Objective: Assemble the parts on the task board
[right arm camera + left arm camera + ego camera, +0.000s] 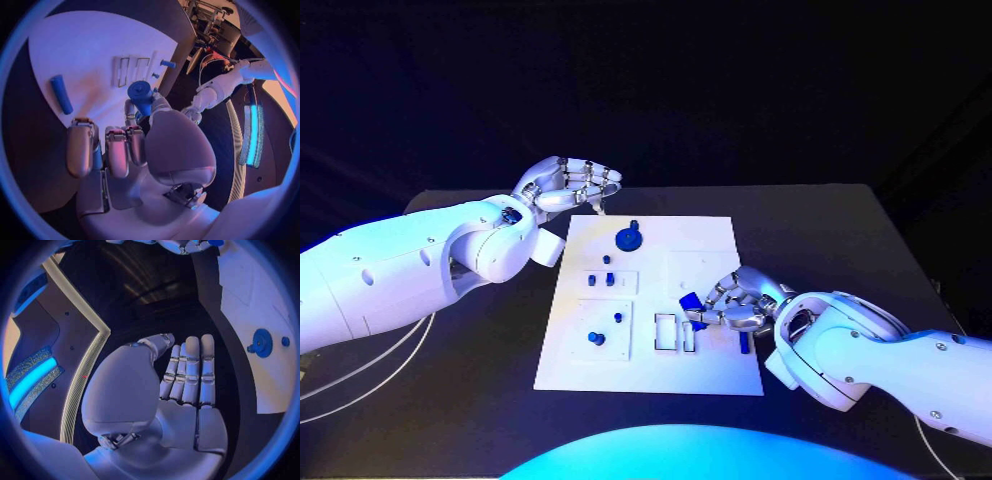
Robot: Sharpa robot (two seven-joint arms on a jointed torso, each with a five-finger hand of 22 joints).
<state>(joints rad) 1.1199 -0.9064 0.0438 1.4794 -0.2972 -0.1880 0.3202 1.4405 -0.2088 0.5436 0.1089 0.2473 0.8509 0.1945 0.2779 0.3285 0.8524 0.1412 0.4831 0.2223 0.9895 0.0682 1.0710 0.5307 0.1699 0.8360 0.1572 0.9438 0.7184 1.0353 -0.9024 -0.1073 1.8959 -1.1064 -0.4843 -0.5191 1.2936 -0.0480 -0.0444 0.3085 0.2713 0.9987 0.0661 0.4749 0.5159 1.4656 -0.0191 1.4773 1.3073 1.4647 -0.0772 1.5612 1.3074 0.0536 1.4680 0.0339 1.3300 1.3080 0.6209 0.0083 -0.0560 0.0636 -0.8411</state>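
The white task board point(711, 245) lies in the middle of the black table. My right hand point(737, 302) hovers over the board's right half and pinches a blue round-headed part point(140, 93) between thumb and a finger; the same part point(689, 300) shows at the fingertips. A blue rod point(744, 342) lies flat on the board beside that hand, and the rod point(60, 94) is apart from the fingers. My left hand point(570, 185) is off the board's far left corner, holding nothing, its fingers point(189, 371) stretched out side by side.
A blue disc with a knob point(630, 238) sits at the board's far end, the disc point(260, 343) lying right of my left hand. Small blue pegs point(606, 268) and a blue piece point(596, 338) stand on the left half. Two rectangular slots point(675, 332) lie near the front.
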